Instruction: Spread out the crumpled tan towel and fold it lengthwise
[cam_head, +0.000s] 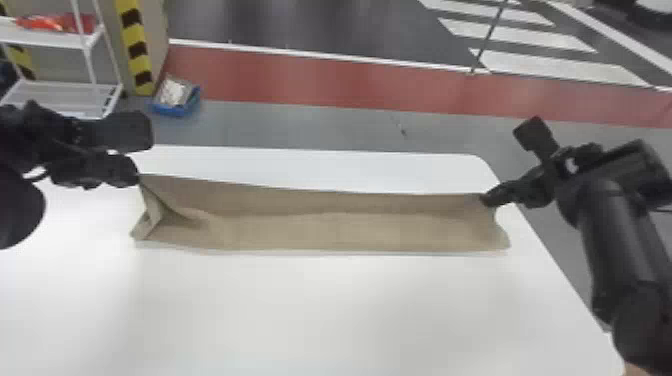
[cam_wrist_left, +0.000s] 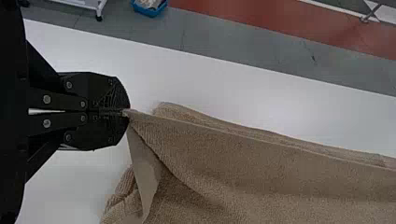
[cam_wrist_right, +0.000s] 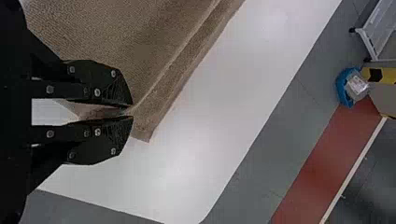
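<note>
Left gripper (cam_head: 132, 172) seemingly pinches towel; right gripper (cam_head: 491, 198) is letting go of it.

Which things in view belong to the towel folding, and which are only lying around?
For the job:
tan towel
left gripper, pinching one corner
right gripper, letting go of the towel's other end
white table

Just around:
blue bin on the floor
white rack
red-orange items on the rack

Setting consistent with a workshop or industrial hall: striped pillar (cam_head: 136, 47), red floor lane (cam_head: 300, 80), white floor markings (cam_head: 540, 40), grey floor (cam_head: 300, 125), wire shelf (cam_head: 60, 95).
</note>
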